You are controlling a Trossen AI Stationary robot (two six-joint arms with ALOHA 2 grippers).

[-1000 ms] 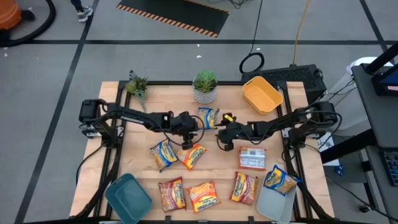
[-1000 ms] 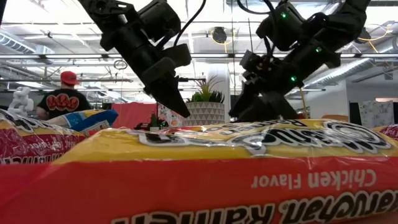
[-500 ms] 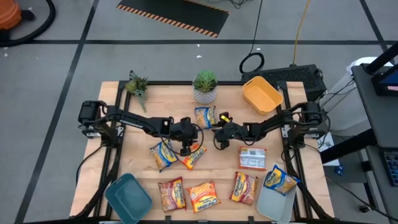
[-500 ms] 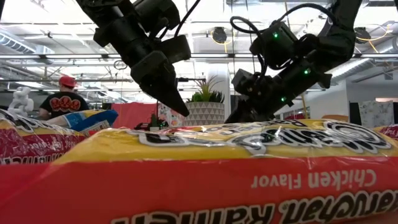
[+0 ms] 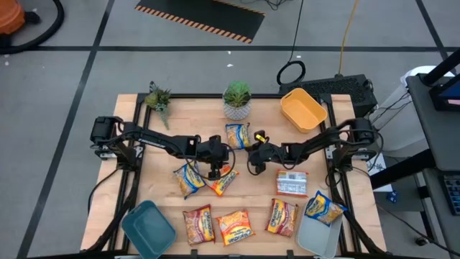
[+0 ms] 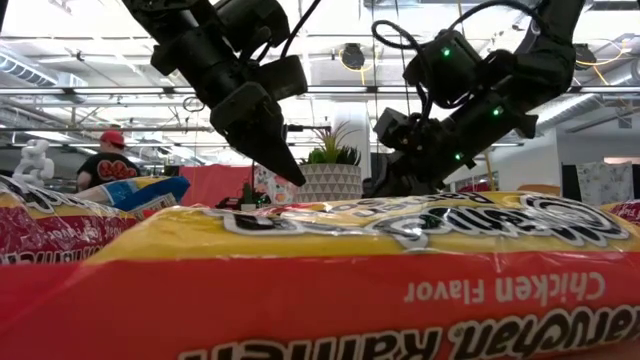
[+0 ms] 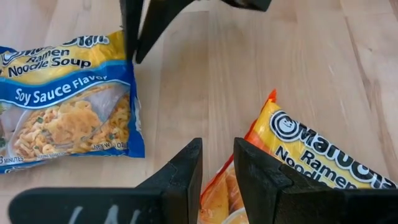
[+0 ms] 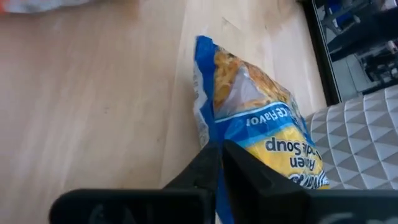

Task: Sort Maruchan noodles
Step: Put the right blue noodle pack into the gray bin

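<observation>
Right end effector clenched on blue packet; left end effector nearly closed, orange packet between its fingers. We aren't lifting yet.

Open industrial lab: exposed ceiling ducts, hazard-striped floor mat.

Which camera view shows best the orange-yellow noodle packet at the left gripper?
The left wrist view: the orange-yellow packet is close there and its print is readable, though the frame cuts it off. The high view shows it small and partly covered by the left gripper. I cannot pick it out in the low or right wrist views.
</observation>
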